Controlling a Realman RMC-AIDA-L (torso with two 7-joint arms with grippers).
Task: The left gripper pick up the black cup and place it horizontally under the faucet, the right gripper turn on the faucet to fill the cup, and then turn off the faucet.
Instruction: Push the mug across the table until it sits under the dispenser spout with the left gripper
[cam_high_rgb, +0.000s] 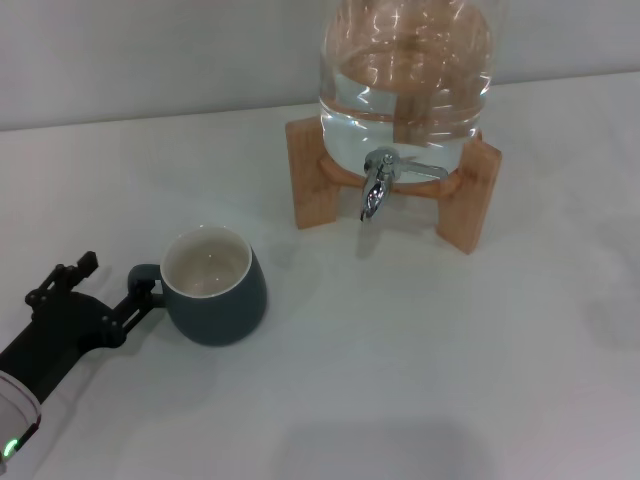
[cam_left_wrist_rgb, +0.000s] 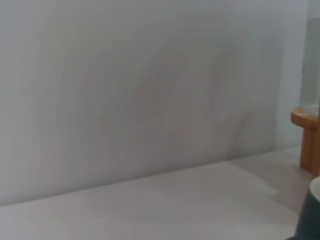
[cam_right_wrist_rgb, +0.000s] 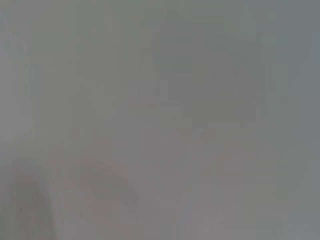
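Note:
The dark teal-grey cup (cam_high_rgb: 213, 285) stands upright on the white table, its cream inside showing and its small loop handle turned toward my left gripper (cam_high_rgb: 118, 280). That gripper reaches in from the lower left and is open. One fingertip (cam_high_rgb: 148, 294) sits at the handle and the other finger (cam_high_rgb: 78, 269) is well off to the side. The chrome faucet (cam_high_rgb: 377, 186) hangs from the front of the jar, far from the cup, with nothing beneath its spout. A sliver of the cup (cam_left_wrist_rgb: 310, 215) shows in the left wrist view. My right gripper is out of view.
A clear glass jar (cam_high_rgb: 405, 80) holding water rests on a light wooden stand (cam_high_rgb: 310, 180) at the back of the table. The stand (cam_left_wrist_rgb: 306, 140) also shows in the left wrist view. The right wrist view shows only a plain grey surface.

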